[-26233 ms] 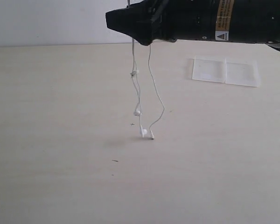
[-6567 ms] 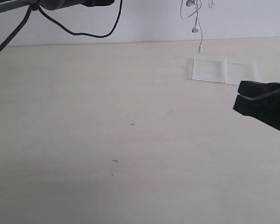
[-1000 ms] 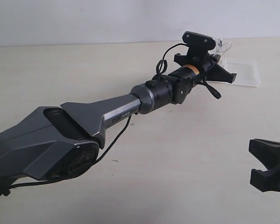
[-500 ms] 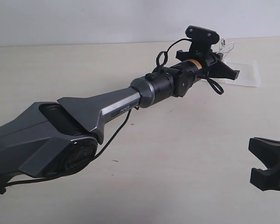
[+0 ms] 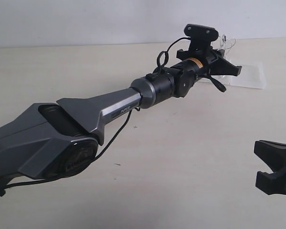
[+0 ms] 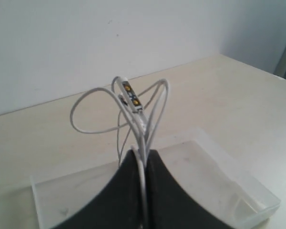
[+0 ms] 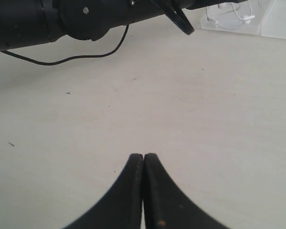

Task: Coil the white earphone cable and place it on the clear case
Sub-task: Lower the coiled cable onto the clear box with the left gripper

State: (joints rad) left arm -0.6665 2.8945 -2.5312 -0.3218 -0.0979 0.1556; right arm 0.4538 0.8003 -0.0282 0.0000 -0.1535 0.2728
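Observation:
My left gripper (image 6: pixel 143 153) is shut on the white earphone cable (image 6: pixel 142 102). The cable's loops and small remote stick out beyond the fingertips. It hangs just above the clear case (image 6: pixel 219 179), near the case's far edge. In the exterior view the left gripper (image 5: pixel 219 53) is stretched to the far right over the clear case (image 5: pixel 251 76), with cable loops (image 5: pixel 229 43) showing past it. My right gripper (image 7: pixel 143 155) is shut and empty, low over bare table, well short of the case (image 7: pixel 282 21). The cable (image 7: pixel 229 16) shows there too.
The long left arm (image 5: pixel 109 107) crosses the table diagonally from the near left to the far right. A thin black robot cable (image 7: pixel 71 57) droops under it. My right gripper (image 5: pixel 276 174) sits at the near right edge of the exterior view. A pale wall stands behind the table.
The left wrist has moved far down and across and rolled level over the case, still holding the cable. The right gripper has moved down and across and shut.

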